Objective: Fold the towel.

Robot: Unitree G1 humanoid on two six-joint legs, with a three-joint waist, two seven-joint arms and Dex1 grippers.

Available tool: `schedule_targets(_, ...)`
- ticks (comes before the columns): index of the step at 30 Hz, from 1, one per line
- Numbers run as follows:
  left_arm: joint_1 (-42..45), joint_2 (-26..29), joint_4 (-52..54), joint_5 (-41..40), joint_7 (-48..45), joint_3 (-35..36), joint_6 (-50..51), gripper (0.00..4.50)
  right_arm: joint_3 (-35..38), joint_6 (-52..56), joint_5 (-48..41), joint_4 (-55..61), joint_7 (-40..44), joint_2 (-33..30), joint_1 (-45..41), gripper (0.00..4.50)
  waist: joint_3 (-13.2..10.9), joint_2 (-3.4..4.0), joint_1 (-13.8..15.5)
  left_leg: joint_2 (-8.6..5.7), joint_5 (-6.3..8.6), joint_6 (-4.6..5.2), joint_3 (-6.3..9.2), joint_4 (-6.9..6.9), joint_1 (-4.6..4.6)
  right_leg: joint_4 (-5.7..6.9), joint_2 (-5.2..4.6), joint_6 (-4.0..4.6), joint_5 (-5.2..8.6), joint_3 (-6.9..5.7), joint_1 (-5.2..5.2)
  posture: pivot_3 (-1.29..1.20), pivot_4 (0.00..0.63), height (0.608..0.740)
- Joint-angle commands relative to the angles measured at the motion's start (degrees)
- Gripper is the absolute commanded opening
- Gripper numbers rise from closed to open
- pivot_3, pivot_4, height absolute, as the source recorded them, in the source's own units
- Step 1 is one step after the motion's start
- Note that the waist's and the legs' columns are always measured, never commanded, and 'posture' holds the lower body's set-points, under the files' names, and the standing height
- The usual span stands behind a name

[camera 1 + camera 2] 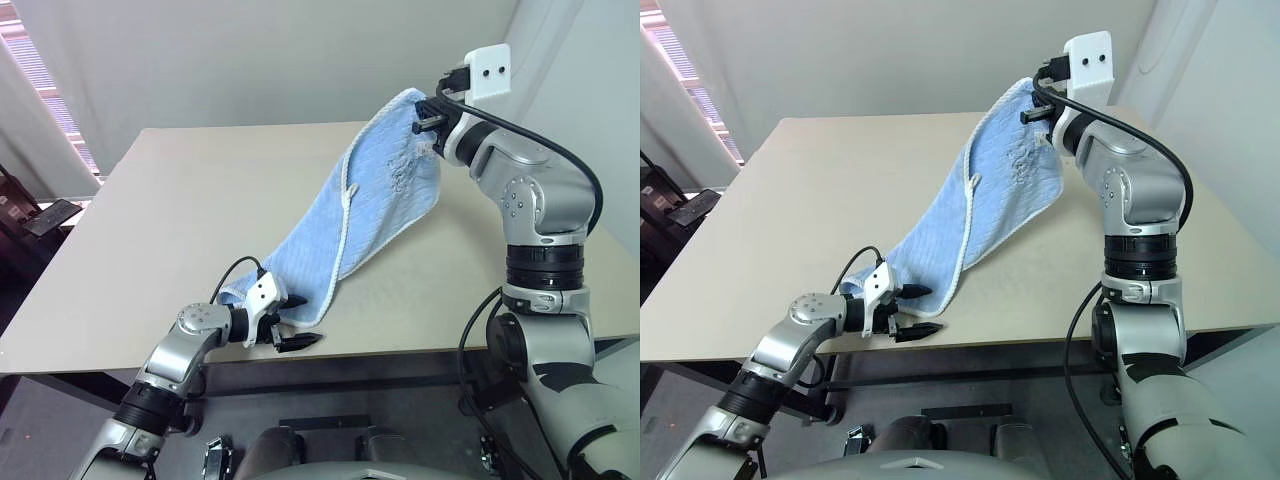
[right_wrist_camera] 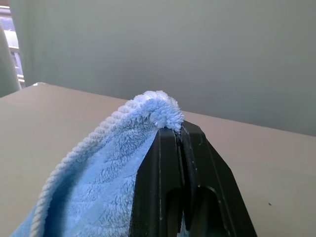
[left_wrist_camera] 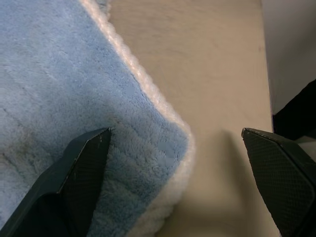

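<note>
The light-blue terry towel [image 1: 375,205] slopes from upper right of the frame down to the near edge of the flat beige table [image 1: 180,220], between the right gripper [image 1: 432,112] above and the left gripper [image 1: 297,322] at lower centre.

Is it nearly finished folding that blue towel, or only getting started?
Only getting started, it seems. Done: the right gripper has pinched one corner of the towel and holds it high, so the cloth hangs slanting down to the table. In hand: the left gripper is open around the lower corner near the front edge, not gripping. Left: grasping that corner and making every fold.
</note>
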State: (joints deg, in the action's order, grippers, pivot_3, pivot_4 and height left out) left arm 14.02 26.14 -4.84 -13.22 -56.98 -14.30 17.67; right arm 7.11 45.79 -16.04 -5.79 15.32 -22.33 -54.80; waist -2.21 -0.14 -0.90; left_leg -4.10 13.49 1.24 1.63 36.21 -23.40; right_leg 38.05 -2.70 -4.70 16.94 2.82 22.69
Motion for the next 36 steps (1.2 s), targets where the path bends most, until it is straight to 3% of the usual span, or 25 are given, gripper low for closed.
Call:
schedule_targets(1, 0.98, -0.66, -1.34, 1.1, 0.7, -0.67, 0.66, 4.5, 0.58, -0.51, 0.3, 1.98, -0.72, -0.13, -1.54, 0.01, 0.02, 0.02, 0.01, 0.0, 0.0, 0.0, 0.0, 0.01, 0.0, 0.01, 0.0, 0.0, 0.0, 0.0, -0.01, 0.0, 0.0, 0.736)
schedule_targets(4, 1.73, -1.54, -2.43, 1.8, 0.87, -1.21, 0.3, 4.5, 0.44, -0.39, 0.55, 2.09, -0.99, -0.18, -1.48, 0.01, 0.03, 0.05, 0.16, 0.0, 0.0, 0.0, 0.0, 0.02, 0.01, 0.0, 0.0, 0.0, 0.0, 0.0, -0.03, 0.0, 0.0, 0.736)
schedule_targets(6, 2.04, -1.47, -2.81, 2.2, 0.36, -1.67, 0.39, 4.0, 0.41, -0.23, 0.63, 2.22, -1.09, -0.3, -1.49, 0.0, 0.03, 0.05, 0.13, -0.01, 0.0, 0.01, 0.0, 0.03, 0.02, 0.01, 0.0, 0.0, 0.0, -0.01, -0.05, 0.0, 0.0, 0.736)
schedule_targets(15, 0.85, 0.68, -0.51, 0.84, -3.13, -1.51, 2.59, 0.94, 0.56, -0.4, 1.5, 1.46, -1.44, -0.95, -0.66, 0.0, 0.06, 0.09, 0.02, 0.0, 0.0, 0.01, 0.0, -0.04, 0.01, 0.0, 0.0, -0.01, 0.0, -0.01, 0.01, 0.0, 0.0, 0.736)
schedule_targets(16, 0.64, 1.64, 0.33, -0.08, -4.42, -1.28, 4.14, 0.44, 0.62, -0.49, 1.6, 1.27, -1.46, -0.86, -0.59, 0.0, 0.06, 0.09, -0.03, 0.0, -0.01, 0.01, 0.0, -0.05, 0.01, 0.0, 0.0, 0.0, 0.0, -0.01, 0.02, 0.0, 0.0, 0.736)
schedule_targets(18, 0.32, 3.3, 2.08, -2.24, -5.8, 0.34, 6.87, 0.02, 0.59, -0.71, 1.82, 0.84, -1.5, -0.66, -0.4, 0.0, 0.06, 0.09, -0.3, 0.0, -0.01, 0.01, 0.0, -0.05, 0.01, 0.0, 0.0, 0.0, 0.0, -0.01, 0.02, 0.0, 0.0, 0.736)
schedule_targets(22, 0.56, 6.68, 4.63, -7.68, -7.03, 5.78, 12.15, 0.02, 0.36, -1.77, 2.75, -0.77, -1.8, -0.52, 0.29, 0.0, 0.05, 0.1, -0.46, 0.01, -0.01, 0.01, 0.0, -0.08, 0.01, 0.02, 0.01, 0.0, 0.0, -0.01, 0.07, 0.0, 0.0, 0.736)
schedule_targets(29, 1.48, 9.44, 2.69, -7.73, -6.35, 8.58, 10.99, 0.02, 0.5, -3.63, 4.07, -3.77, -2.52, -0.09, 0.38, 0.0, 0.01, 0.16, -0.21, -0.01, -0.01, 0.0, 0.0, -0.04, 0.01, 0.01, 0.0, 0.03, 0.01, -0.02, 0.05, 0.0, 0.0, 0.736)
schedule_targets(36, 14.31, 7.63, -9.73, -18.1, -2.9, 22.9, 15.61, 0.02, 1.66, -7.17, 5.33, -5.9, -3.23, -0.98, 1.1, 0.0, -0.03, 0.07, -0.08, 0.0, -0.04, -0.03, 0.06, 0.01, -0.03, 0.06, 0.02, -0.01, 0.0, -0.12, 0.07, 0.0, 0.0, 0.736)
